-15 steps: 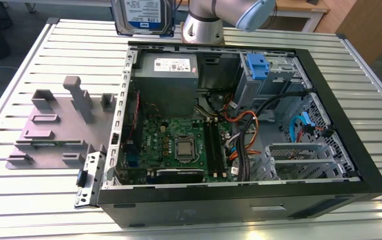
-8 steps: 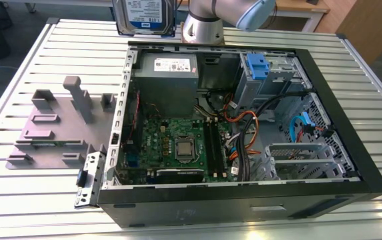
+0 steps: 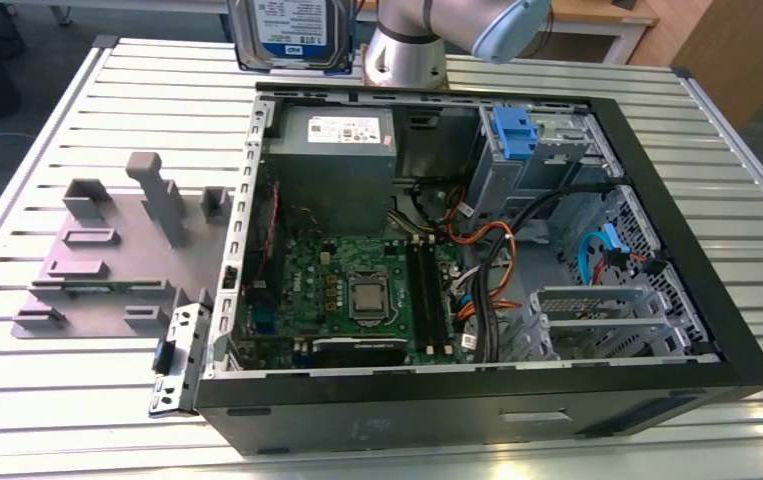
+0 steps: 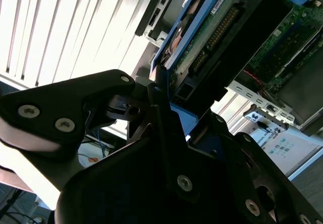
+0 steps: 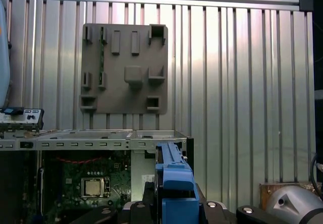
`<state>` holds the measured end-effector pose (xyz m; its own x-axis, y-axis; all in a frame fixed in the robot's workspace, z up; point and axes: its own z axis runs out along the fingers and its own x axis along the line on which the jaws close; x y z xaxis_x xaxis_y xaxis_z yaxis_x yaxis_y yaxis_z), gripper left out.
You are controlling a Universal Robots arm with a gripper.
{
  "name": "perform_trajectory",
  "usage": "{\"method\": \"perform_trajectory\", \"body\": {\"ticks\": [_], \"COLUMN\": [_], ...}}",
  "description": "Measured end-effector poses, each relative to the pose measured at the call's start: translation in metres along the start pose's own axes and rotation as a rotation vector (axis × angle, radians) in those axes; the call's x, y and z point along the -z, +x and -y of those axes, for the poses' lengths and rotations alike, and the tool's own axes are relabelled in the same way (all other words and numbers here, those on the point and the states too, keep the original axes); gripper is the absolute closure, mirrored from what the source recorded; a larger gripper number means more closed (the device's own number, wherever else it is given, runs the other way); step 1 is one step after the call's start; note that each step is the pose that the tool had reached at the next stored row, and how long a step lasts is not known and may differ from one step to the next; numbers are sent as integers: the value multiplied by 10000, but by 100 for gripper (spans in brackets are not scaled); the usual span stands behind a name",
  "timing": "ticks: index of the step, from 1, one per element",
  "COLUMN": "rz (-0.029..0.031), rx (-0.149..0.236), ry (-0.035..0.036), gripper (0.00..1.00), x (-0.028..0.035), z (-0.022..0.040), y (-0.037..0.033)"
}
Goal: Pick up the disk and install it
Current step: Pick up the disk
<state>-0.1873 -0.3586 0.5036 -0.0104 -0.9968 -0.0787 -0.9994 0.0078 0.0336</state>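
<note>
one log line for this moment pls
phase: holding | gripper: shut on disk | disk: held in air, outside open computer case | installed: not yet

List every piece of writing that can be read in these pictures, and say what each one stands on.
White-and-blue label on the disk: "1.0TB" and "WD"; smaller print, too small to read.
White sticker on the power-supply box: print blurred, unreadable.
Motherboard: "DELL"; other markings too small to read.
Pale label in the second wrist view: small squares, no legible words.
"1.0TB", "WD" and "DELL" can be quoted.
</note>
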Motion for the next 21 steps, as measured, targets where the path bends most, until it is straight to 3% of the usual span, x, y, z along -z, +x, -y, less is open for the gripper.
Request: {"method": "perform_trajectory", "body": {"ticks": [21], "rz": [1], "rx": [0], "ry": [0], "gripper": [63], "x": [2], "z": [74], "y": [-1]}}
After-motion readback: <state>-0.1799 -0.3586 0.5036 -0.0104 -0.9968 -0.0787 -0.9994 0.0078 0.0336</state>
